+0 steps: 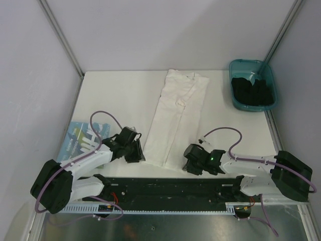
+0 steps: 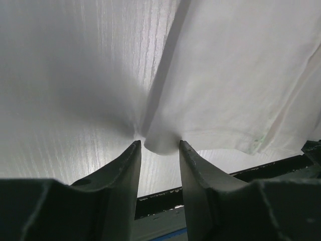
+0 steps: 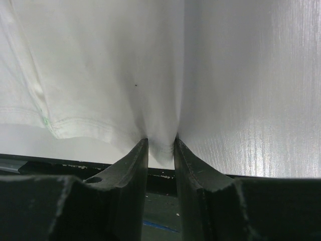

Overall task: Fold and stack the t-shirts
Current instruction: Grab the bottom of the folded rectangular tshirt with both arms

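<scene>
A white t-shirt (image 1: 173,115), folded lengthwise into a long strip, lies down the middle of the table, collar end far and hem end near. My left gripper (image 1: 136,150) is at its near left corner. In the left wrist view its jaws (image 2: 159,144) stand apart, a rounded corner of the t-shirt (image 2: 225,75) loose between the tips. My right gripper (image 1: 192,163) is at the near right corner. The right wrist view shows that gripper (image 3: 160,141) closing on the t-shirt's (image 3: 100,65) bunched edge. A flat, light-blue printed sheet lies at the left, partly under the left arm.
A teal bin (image 1: 246,61) holding dark items (image 1: 253,90) stands at the back right corner. The black base rail (image 1: 165,186) runs along the near edge just behind both grippers. White walls enclose the table (image 1: 115,95) on the left, back and right.
</scene>
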Robot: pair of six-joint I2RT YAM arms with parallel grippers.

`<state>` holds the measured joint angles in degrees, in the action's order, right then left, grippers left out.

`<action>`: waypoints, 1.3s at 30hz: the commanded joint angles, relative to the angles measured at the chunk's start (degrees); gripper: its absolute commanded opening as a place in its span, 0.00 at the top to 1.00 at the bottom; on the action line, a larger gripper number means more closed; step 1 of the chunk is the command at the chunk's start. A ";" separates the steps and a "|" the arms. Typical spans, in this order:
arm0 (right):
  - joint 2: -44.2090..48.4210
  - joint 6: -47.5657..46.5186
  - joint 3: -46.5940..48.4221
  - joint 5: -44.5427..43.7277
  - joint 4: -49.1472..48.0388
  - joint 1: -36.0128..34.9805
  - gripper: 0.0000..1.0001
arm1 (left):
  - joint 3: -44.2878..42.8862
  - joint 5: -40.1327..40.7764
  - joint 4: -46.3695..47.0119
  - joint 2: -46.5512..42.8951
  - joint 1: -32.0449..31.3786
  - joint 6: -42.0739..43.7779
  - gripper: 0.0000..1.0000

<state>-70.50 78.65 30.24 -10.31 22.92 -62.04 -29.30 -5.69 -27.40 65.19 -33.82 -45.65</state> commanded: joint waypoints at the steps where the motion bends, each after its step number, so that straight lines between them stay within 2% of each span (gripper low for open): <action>1: -1.73 0.37 -0.71 -0.67 3.20 -0.53 0.68 | -0.57 1.84 0.57 1.11 0.34 2.67 0.59; 13: -2.82 0.13 -0.71 -0.22 2.32 -0.48 0.71 | -0.78 3.27 2.65 4.80 0.30 5.52 0.59; 16: -2.81 -0.01 -0.71 -0.08 2.21 -0.53 0.74 | -1.14 2.14 3.23 5.35 0.08 5.95 0.68; 19: -2.26 -0.30 -0.71 -0.49 3.33 -0.39 0.79 | -1.15 0.70 3.56 5.26 -1.02 5.88 0.82; 22: -0.04 -0.80 -0.73 -1.45 6.15 0.10 0.87 | -0.48 -0.98 3.57 4.26 -3.18 4.43 0.95; 24: 2.50 -1.47 -0.82 -1.80 8.54 0.65 0.94 | 0.54 -2.00 3.55 2.67 -5.11 2.80 0.99; 26: 6.11 -2.20 -1.18 -1.57 10.70 1.32 0.98 | 1.76 -3.11 3.18 -0.10 -6.47 0.92 1.00; 29: 11.29 -2.52 -1.91 -0.75 14.58 1.49 1.00 | 3.36 -4.24 1.88 -4.66 -7.60 -1.67 1.00; 35: 17.20 2.55 -3.09 0.75 16.99 -4.53 1.00 | 4.16 -5.27 -0.33 -10.52 -10.10 -5.14 1.00; 39: 19.54 3.40 -1.63 -0.09 19.50 -5.77 1.00 | 1.97 -5.09 -1.85 -11.74 -10.25 -5.22 1.00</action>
<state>-53.21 79.55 27.53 -9.54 37.60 -66.65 -25.50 -9.85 -27.09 55.02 -43.79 -49.06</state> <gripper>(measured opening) 0.017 0.011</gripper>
